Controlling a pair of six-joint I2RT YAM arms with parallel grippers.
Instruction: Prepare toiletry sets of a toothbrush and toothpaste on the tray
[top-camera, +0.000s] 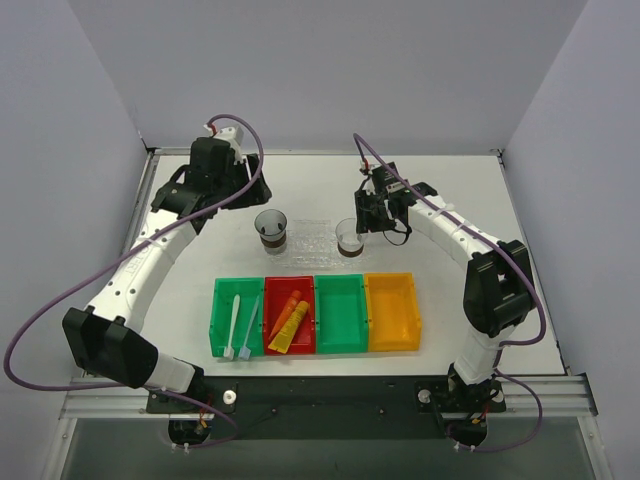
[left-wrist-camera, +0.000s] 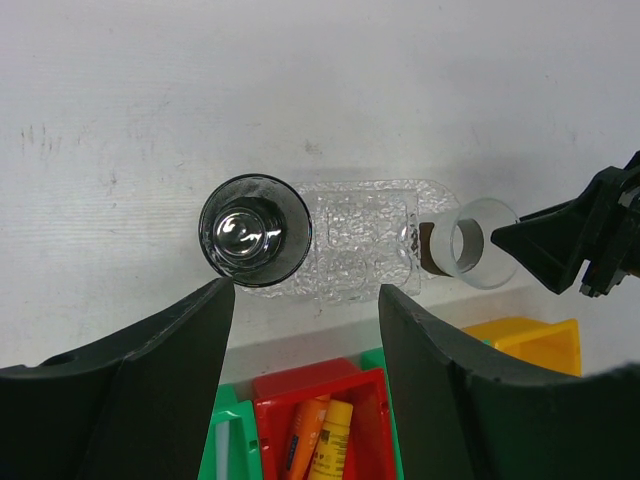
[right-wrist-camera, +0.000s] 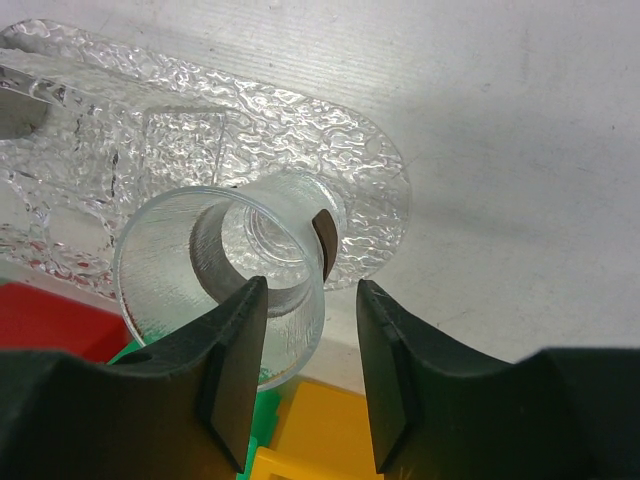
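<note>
My right hand (right-wrist-camera: 312, 295) hangs low over the right clear cup (right-wrist-camera: 225, 275) with its fingers partly apart. The cup's rim on that side sits in the gap, and pale desk (right-wrist-camera: 520, 120) shows beside it, so I pinch nothing. That cup stands on the 3 o'clock end of the tray (top-camera: 305, 237), the bumpy transparent oblong lying at mid-desk. The left clear cup (top-camera: 270, 228), dark inside, stands at the tray's 9 o'clock end. My left hand (left-wrist-camera: 305, 300) hovers higher, at about 10 o'clock from the tray, spread wide and empty, with the tray and the left cup showing ahead of the gap between its fingers. At 6 o'clock from the tray, four bins run in a row. In the left green bin (top-camera: 218, 300) the white toothbrush (top-camera: 233, 322) and the pale blue toothbrush (top-camera: 250, 322) lie side by side. In the red bin (top-camera: 305, 290) the orange tube (top-camera: 284, 312) and the yellow-orange tube (top-camera: 293, 330) lie touching. The second green bin (top-camera: 341, 313) and the orange bin (top-camera: 393, 311) follow toward 3 o'clock.
</note>
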